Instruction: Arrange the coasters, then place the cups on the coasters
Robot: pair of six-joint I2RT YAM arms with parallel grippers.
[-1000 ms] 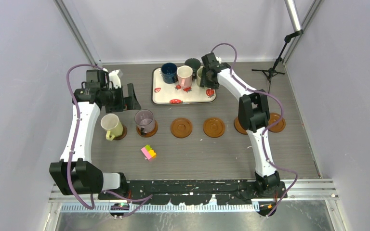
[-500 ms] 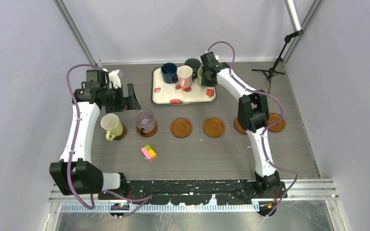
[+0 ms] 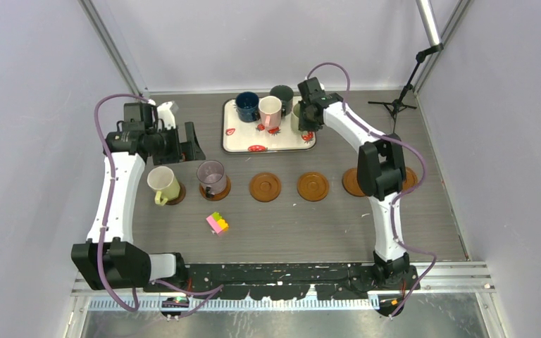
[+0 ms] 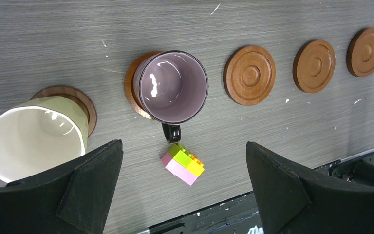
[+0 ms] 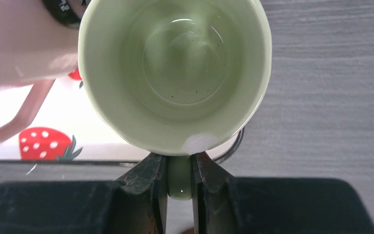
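Grey wood-grain table (image 3: pixel 289 232) carried everything. At left, the left gripper (image 3: pixel 194 143) hung with fingers wide apart above the cream mug (image 3: pixel 160 182) and purple mug (image 3: pixel 211 173), touching neither; each sat on a coaster. A toy (image 3: pixel 218 222) lay near them. Four bare coasters (image 3: pixel 265 186) ran rightward, the last partly behind the right arm: six in all. On the tray (image 3: pixel 253 141) stood the blue mug (image 3: pixel 246 105), pink mug (image 3: pixel 270 110) and dark mug (image 3: pixel 282 94). At its right edge the right gripper (image 5: pixel 179 170) was clamped on the green mug (image 5: pixel 175 73) by its handle. Six mugs.

Grey table (image 3: pixel 289 225) bears coasters (image 3: pixel 265 187), strawberry tray (image 3: pixel 276 141), block toy (image 3: pixel 218 223).
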